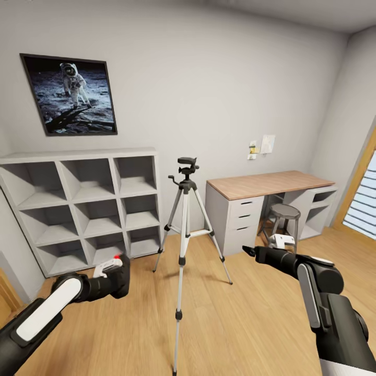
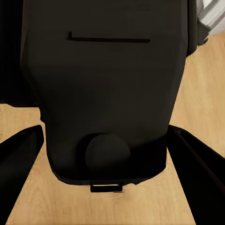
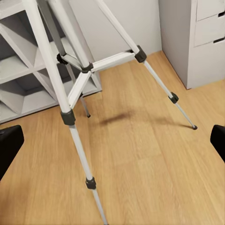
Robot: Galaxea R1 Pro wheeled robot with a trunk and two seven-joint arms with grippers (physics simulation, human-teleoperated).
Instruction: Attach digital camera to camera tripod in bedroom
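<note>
Head view: camera tripod [image 1: 184, 219] stands mid-room on the wood-plank floor [image 1: 235, 318], between white cube shelving [image 1: 83, 209] and the desk [image 1: 266, 184]. Left gripper [image 1: 116, 271] is clamped on the digital camera [image 1: 121, 279], low and left of the tripod. Left wrist view adds the camera's black body [image 2: 103, 93] filling the space between the fingers [image 2: 18, 159]. Right gripper [image 1: 249, 251] is empty; right wrist view shows its fingertips [image 3: 9, 145] spread wide, tripod legs [image 3: 70, 108] ahead.

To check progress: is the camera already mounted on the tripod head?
No, the tripod head is bare; the left claw holds the digital camera.
</note>
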